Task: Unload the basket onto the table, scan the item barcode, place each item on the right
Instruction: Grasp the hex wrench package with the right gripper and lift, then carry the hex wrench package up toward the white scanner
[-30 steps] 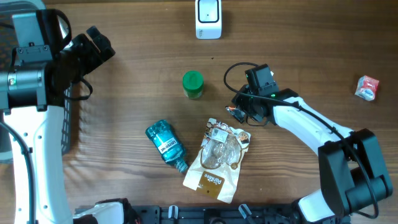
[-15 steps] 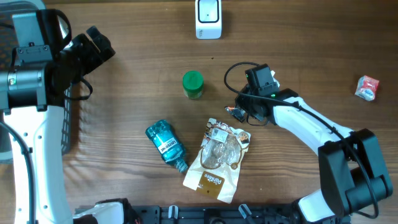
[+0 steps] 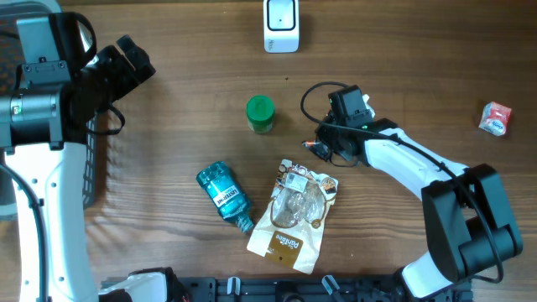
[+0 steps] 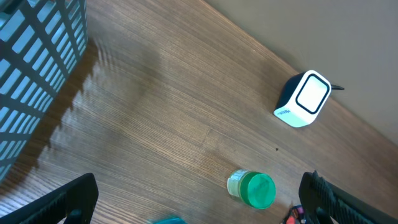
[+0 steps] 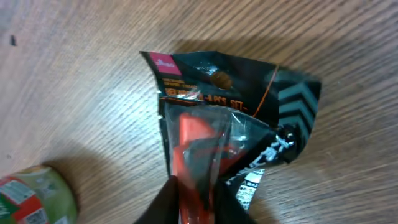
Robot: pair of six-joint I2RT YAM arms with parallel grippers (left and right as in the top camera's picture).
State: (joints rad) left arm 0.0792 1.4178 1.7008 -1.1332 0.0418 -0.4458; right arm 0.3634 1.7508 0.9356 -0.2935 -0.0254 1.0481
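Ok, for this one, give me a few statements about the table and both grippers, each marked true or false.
1. The right gripper pinches the dark crinkled foil packet. True.
2. The left gripper holds the green-lidded jar. False: its jaws are wide open and empty, and the jar stands by itself on the wooden table.
3. The teal plastic bottle stands upright. False: it lies on its side, beside the brown and clear pouch.
4. The white box-shaped scanner sits at the far edge of the table, with neither gripper touching it. True.
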